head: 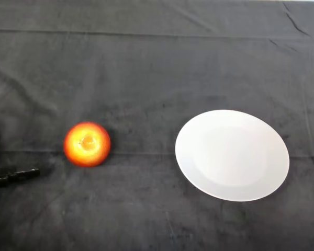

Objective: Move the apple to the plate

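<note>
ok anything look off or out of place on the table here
Nothing stands out. The apple sits upright on the dark cloth, intact, left of the white plate, which lies flat and bare. The left hand is only at the left edge.

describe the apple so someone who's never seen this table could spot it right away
On the dark cloth, look left of the white plate. The apple sits alone there, apart from the plate: small, round, red-orange with a yellow centre, the only colourful thing.

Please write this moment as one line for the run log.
apple: on cloth, left of plate | plate: empty | hand: at left edge, apart from apple
</note>
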Available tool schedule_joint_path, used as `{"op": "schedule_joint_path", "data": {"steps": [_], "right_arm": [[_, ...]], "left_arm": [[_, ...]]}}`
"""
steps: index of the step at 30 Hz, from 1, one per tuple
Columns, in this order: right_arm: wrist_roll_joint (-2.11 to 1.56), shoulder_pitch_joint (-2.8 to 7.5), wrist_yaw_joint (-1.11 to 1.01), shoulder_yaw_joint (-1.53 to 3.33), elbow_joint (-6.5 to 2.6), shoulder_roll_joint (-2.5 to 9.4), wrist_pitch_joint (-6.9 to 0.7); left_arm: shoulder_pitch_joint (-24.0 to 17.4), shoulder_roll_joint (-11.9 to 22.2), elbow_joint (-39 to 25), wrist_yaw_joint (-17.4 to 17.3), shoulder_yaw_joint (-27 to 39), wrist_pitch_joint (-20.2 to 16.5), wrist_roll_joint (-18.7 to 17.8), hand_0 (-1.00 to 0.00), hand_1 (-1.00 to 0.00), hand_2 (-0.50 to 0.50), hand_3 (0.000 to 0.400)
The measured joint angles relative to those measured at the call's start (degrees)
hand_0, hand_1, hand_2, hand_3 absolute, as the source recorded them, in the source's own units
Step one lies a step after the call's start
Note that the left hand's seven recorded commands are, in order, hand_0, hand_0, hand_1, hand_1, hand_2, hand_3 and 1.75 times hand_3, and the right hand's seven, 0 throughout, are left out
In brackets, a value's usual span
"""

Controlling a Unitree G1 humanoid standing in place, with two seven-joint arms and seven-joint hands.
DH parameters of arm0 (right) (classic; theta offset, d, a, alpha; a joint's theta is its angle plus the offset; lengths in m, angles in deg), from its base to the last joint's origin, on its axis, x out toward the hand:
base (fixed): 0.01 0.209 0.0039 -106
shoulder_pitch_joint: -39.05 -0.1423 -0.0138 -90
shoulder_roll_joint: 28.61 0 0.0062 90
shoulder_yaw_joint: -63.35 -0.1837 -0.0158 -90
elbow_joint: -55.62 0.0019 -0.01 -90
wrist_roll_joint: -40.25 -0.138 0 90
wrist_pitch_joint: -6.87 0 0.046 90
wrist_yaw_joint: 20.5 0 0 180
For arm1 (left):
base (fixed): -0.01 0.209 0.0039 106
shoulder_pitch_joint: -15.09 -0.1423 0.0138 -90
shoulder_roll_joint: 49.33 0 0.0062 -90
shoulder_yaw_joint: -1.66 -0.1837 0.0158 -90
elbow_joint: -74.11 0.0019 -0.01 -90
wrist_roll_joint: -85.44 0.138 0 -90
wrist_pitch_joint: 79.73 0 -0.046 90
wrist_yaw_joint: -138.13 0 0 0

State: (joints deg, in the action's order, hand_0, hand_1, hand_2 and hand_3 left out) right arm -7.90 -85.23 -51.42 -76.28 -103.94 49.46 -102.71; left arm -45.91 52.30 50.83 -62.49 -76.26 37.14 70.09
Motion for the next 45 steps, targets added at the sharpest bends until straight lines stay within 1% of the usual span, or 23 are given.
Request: {"op": "schedule_joint_path", "data": {"steps": [5, 8, 12, 20, 26, 33, 43, 44, 45], "right_arm": [[0.0, 0.0, 0.0, 0.0, 0.0, 0.0, 0.0], [0.0, 0.0, 0.0, 0.0, 0.0, 0.0, 0.0], [0.0, 0.0, 0.0, 0.0, 0.0, 0.0, 0.0], [0.0, 0.0, 0.0, -0.01, 0.0, 0.0, 0.0], [0.0, 0.0, 0.0, -0.01, 0.0, 0.0, 0.0], [0.0, 0.0, 0.0, -0.01, 0.0, 0.0, 0.0], [0.0, 0.0, 0.0, -0.01, 0.0, 0.0, 0.0], [0.0, 0.0, 0.0, -0.01, 0.0, 0.0, 0.0], [0.0, 0.0, 0.0, -0.01, 0.0, 0.0, 0.0]], "left_arm": [[0.9, -2.3, -0.5, -1.5, -0.6, 0.6, 1.2, 0.0, 0.0, 0.0, 0.0], [1.4, -3.3, -0.9, -1.9, -2.2, 1.2, 2.1, 0.0, 0.0, 0.0, 0.0], [1.6, -4.9, -1.2, -2.5, -2.7, 2.2, 2.9, 0.0, 0.0, 0.0, 0.0], [1.7, -5.5, -1.2, -3.5, -4.7, 3.9, 4.2, 0.0, 0.0, 0.0, 0.0], [2.0, -6.8, -1.2, -3.7, -6.5, 5.1, 4.7, 0.0, 0.0, 0.0, 0.0], [2.3, -7.7, -1.2, -4.4, -7.9, 6.1, 5.8, 0.0, 0.0, 0.0, 0.0], [2.6, -8.1, -1.2, -4.4, -10.3, 7.1, 7.2, 0.0, 0.0, 0.0, 0.0], [2.8, -8.1, -1.2, -4.4, -10.8, 7.1, 7.2, -0.1, 0.0, -0.05, 0.039], [3.0, -8.2, -1.2, -4.4, -11.2, 7.1, 7.6, -0.29, -0.04, -0.12, 0.115]]}}
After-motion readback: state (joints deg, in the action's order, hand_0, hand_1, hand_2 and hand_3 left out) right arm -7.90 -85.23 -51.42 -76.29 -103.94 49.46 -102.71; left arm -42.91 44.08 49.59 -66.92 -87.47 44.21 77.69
